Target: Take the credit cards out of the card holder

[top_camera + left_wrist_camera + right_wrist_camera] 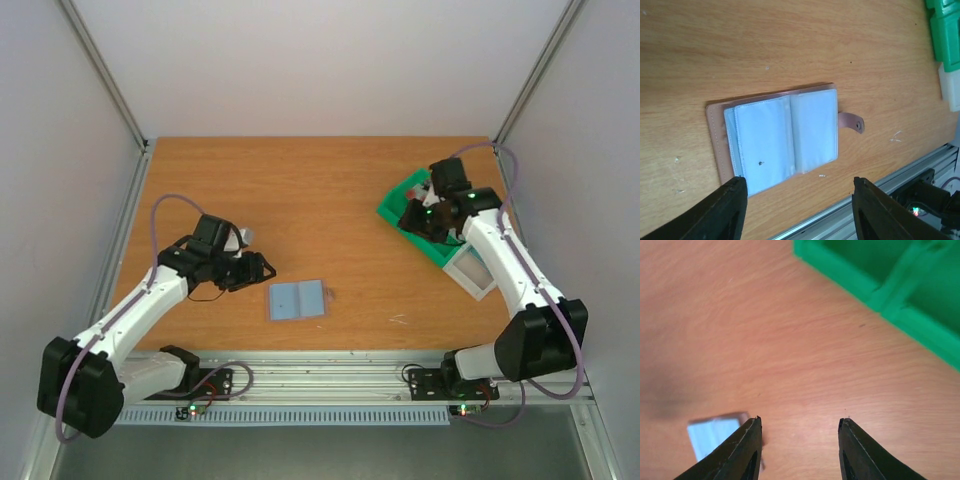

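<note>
Found the card holder (298, 298) spread open and flat on the table (300, 190), near the front edge, between the two arms, snap tab (851, 122) sticking out on one side. Saw pale clear sleeves (765, 140) inside, with no credit card showing in them. Noted the left pincer (799, 182) just beside the holder, jaws apart, empty. Noted the right pincer (800, 421) well apart, by the green tray (880, 285), likewise apart and empty. Judged the holder light, floppy, apt to slide; sleeves thin, slippery. Reckoned on pinning the tan cover (715, 135) while pinching any card by an exposed corner.
</note>
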Available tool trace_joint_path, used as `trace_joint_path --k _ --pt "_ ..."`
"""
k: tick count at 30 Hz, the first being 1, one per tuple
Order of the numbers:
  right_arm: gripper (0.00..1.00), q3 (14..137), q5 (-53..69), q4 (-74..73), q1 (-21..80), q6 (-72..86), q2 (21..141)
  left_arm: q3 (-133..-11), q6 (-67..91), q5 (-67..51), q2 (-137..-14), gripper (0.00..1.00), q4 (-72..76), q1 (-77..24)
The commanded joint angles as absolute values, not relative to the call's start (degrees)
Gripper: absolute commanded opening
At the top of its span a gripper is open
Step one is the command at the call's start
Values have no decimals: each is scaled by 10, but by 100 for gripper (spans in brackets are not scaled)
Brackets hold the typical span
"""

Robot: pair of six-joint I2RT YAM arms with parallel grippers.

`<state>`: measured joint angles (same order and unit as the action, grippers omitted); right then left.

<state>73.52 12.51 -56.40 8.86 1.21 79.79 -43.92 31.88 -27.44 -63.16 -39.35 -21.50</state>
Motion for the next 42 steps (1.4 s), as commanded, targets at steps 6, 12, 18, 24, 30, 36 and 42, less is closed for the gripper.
trace_joint_path --k 6,12,18,24,30,36,42 --pt "44 661 218 -426 250 78 844 -373 385 -314 -694 56 -252 -214" --pt "46 630 246 -354 318 95 894 -356 399 -305 -741 55 -211 -214" --pt "46 608 268 -315 348 98 933 -352 401 -306 -771 53 -192 -214" --pt "46 596 278 -296 369 97 966 -338 403 -298 -775 53 -178 -215" --pt "43 582 280 -288 375 99 982 -325 406 -302 -795 51 -157 -214" --pt "40 570 281 -268 380 104 1003 -302 425 -306 -794 51 -122 -214" --pt "36 560 273 -251 390 107 1014 -296 434 -327 -811 44 -91 -215"
